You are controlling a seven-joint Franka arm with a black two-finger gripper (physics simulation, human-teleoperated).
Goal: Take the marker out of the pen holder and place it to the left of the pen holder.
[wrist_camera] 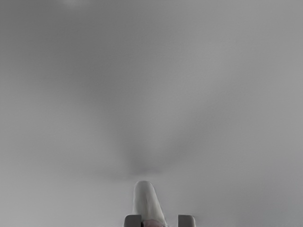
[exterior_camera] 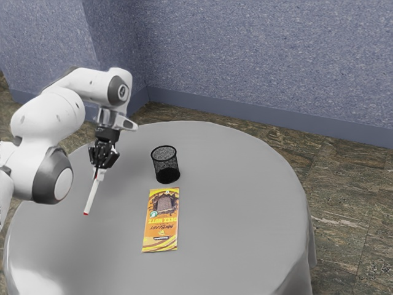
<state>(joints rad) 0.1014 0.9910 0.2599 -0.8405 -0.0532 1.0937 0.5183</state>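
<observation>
Jaws of the black gripper (exterior_camera: 99, 169) surround a slim white cylindrical marker (exterior_camera: 91, 195), though I cannot tell whether they pinch it. It slants downward, its lower tip red.

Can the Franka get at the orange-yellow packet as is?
Probably not cleanly: the marker juts down from the gripper and would likely get in the way. The packet itself looks free: uncovered, with the pen holder standing past one end.

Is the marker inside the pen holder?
No, the marker is at the gripper, well apart from the pen holder.
</observation>
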